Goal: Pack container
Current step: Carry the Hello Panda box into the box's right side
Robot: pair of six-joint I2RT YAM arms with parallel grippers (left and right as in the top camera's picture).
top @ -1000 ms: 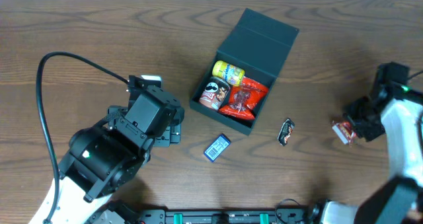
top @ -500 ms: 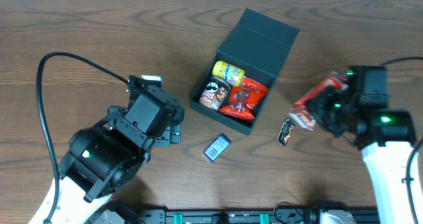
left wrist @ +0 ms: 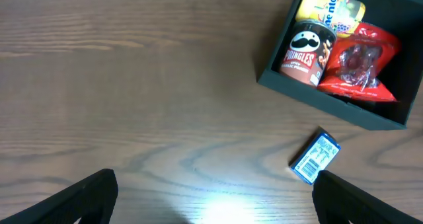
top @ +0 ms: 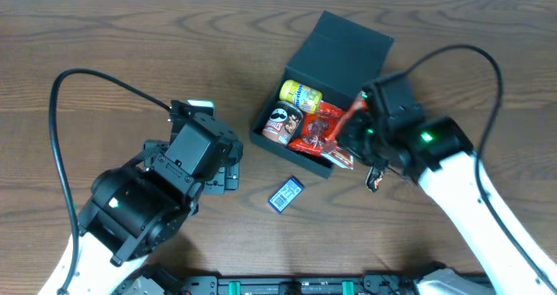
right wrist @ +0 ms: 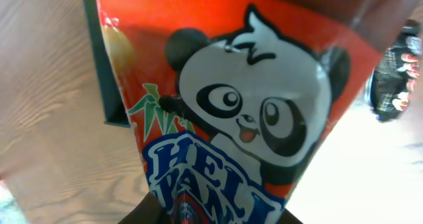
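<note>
Over mid-table from overhead, right gripper (top: 359, 128), clenched on a red panda snack bag (top: 341, 147), has swung in from the right to the container's (top: 344, 51) near-right rim; left wrist: left gripper (left wrist: 218, 201) splayed, container (left wrist: 317, 100) far right; right wrist: panda snack bag (right wrist: 231, 118) fills view, container (right wrist: 106, 72) at left.

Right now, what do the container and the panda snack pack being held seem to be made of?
Container: looks like rigid matte board, probably cardboard; dull dark surface, crisp folded edges. Hello Panda pack: glossy printed film, plastic or foil; sheen and creases show.
</note>
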